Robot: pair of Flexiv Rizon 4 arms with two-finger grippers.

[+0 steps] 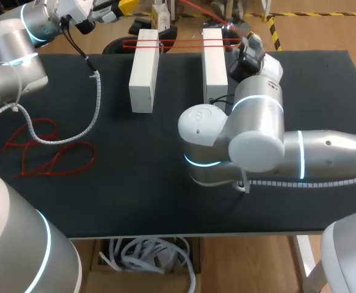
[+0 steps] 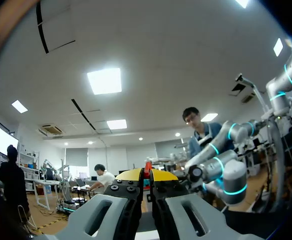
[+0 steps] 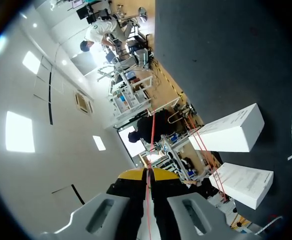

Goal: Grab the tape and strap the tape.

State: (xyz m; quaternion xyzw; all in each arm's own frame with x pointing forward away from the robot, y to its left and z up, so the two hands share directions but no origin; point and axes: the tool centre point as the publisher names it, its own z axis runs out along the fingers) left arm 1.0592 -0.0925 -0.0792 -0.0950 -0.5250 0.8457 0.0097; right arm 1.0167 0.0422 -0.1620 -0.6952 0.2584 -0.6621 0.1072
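Note:
Two white boxes stand side by side at the back of the black table, with red tape stretched across both near their far ends. My right gripper is just past the right box, and a tape strand rises from it. In the right wrist view its fingers are closing on the red tape, with the boxes beside them. My left gripper is high at the back left. In its own view the yellow tips are shut on a short red tape end.
Loose red straps lie in loops at the table's left. A white spiral-wrapped cable hangs from my left arm across the mat. My right arm's bulky elbow hovers over the table's middle right.

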